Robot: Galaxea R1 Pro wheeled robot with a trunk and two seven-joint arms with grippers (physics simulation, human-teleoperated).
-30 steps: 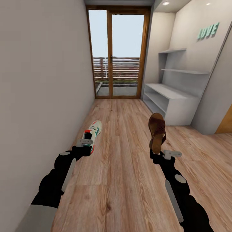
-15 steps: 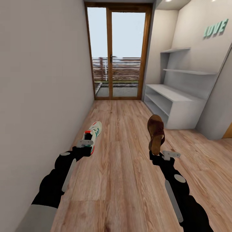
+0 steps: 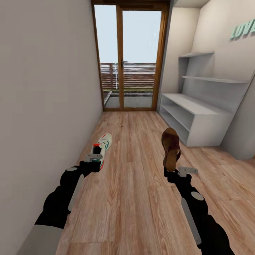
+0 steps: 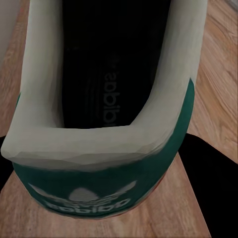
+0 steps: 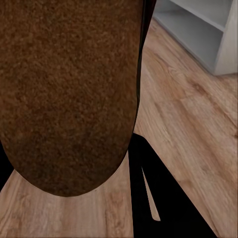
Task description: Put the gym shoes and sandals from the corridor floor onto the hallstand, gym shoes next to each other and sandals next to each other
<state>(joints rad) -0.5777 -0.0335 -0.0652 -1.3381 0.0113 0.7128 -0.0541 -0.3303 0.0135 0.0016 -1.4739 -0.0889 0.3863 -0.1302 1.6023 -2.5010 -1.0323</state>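
Note:
My left gripper [image 3: 95, 161] is shut on the heel of a white gym shoe [image 3: 102, 146] with green stripes, held above the wood floor [image 3: 134, 198] near the left wall. In the left wrist view that gym shoe [image 4: 99, 124] shows its green heel tab and dark inside close up. My right gripper [image 3: 174, 171] is shut on the heel of a brown sandal [image 3: 171, 148], toe pointing away. Its brown footbed fills much of the right wrist view, sandal [image 5: 69, 89]. The pale grey hallstand [image 3: 193, 117] stands ahead at the right, its shelves bare. The other shoe and sandal are out of view.
A glass door with a wooden frame [image 3: 125, 60] closes the corridor's far end. A plain wall [image 3: 42, 106] runs along the left. Green letters [image 3: 242, 30] hang on the right wall above the hallstand's stepped shelves [image 3: 209, 76]. A corner of the hallstand [image 5: 203, 34] shows past the sandal.
The whole view has shifted: door and hallstand have grown nearer and the hallstand has slid right, so the robot has rolled forward. Both arms hold their shoe and sandal as before.

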